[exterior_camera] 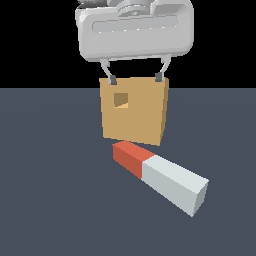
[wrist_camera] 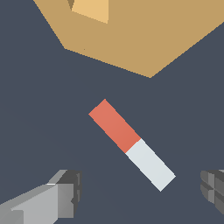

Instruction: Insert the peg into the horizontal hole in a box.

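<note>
The peg (exterior_camera: 160, 177) lies flat on the dark desk (exterior_camera: 45, 200) just in front of the box (exterior_camera: 133, 110), red end nearest the box, lying at a slant to its face. The gripper (exterior_camera: 134, 77) hangs above with jaws spread wide, gripping nothing, fingertips (wrist_camera: 70, 192) well clear of the peg on either side. The hole (exterior_camera: 120, 99) sits high on the box face toward the exterior view's left.

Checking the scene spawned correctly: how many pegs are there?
1. The peg lies flat on the floor in front of the box, red end nearest the box, below the open gripper. Another behind the box could be hidden.
</note>
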